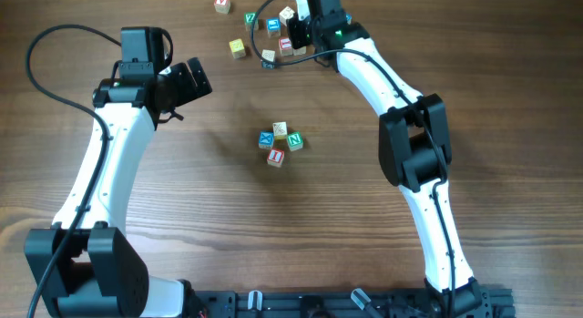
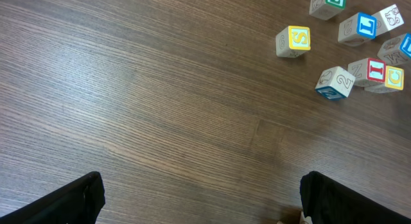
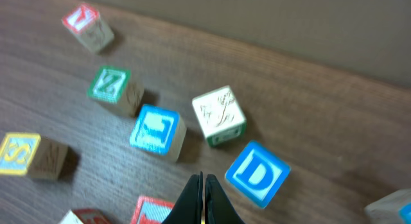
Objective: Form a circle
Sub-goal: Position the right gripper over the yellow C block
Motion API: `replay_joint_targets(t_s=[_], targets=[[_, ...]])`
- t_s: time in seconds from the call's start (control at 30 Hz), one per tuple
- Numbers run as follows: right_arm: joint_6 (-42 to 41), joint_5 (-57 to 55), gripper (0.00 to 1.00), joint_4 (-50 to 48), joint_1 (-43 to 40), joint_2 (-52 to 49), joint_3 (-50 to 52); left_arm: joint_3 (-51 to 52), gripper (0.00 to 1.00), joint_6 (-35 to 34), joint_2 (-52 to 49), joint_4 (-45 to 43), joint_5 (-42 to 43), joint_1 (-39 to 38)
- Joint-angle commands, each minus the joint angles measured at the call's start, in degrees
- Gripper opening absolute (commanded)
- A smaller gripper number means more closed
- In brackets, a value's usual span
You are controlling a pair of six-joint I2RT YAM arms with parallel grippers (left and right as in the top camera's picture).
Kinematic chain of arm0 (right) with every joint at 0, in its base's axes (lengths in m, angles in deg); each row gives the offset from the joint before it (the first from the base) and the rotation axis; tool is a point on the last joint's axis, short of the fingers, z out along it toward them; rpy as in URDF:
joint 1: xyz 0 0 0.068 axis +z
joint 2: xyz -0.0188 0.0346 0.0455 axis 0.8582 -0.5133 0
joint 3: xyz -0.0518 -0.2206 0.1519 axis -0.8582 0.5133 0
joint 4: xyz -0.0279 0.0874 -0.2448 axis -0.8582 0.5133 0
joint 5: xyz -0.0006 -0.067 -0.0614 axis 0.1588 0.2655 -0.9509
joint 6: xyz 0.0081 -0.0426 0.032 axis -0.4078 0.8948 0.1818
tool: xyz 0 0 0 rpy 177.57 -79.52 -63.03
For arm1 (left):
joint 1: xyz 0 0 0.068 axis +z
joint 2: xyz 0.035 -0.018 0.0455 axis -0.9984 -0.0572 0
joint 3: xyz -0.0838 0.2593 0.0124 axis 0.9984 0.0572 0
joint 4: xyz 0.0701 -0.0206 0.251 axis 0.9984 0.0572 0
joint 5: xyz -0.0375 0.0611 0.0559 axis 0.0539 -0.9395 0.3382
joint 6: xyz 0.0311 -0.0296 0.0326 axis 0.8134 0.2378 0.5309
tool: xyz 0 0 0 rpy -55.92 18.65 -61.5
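Mid-table sits a tight little ring of letter cubes (image 1: 281,134): blue-faced (image 1: 266,138), cream (image 1: 280,128), green-faced (image 1: 294,141) and red-faced (image 1: 276,157). My right gripper (image 1: 299,34) is far from it, over the loose scatter at the back. It is shut, with nothing between its fingertips (image 3: 203,180). They point between a blue D cube (image 3: 257,174) and a red-faced cube (image 3: 153,211). My left gripper (image 1: 191,81) hovers left of the ring, open wide over bare wood (image 2: 202,198).
Loose cubes lie at the back: red Y (image 1: 222,3), green Z (image 1: 250,19), yellow S (image 1: 238,48) and others. The left wrist view shows yellow S (image 2: 293,41), blue L (image 2: 359,27) and red I (image 2: 369,71) at upper right. A black cable (image 1: 273,4) loops near the scatter.
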Motion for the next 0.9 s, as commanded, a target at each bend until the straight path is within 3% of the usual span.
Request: replay_joint_targets(t_s=[0.0,0.87], targets=[[-1.53,1.79,0.05,0.96,0.35,-1.64,-0.68,0.0,1.0,-0.46,-0.17,-0.2,-0.52,0.22],[-1.49,1.77,0.07,-0.39,0.35,-4.04,-0.66,0.0,1.0,-0.48,-0.17,-0.17,-0.52,0.22]])
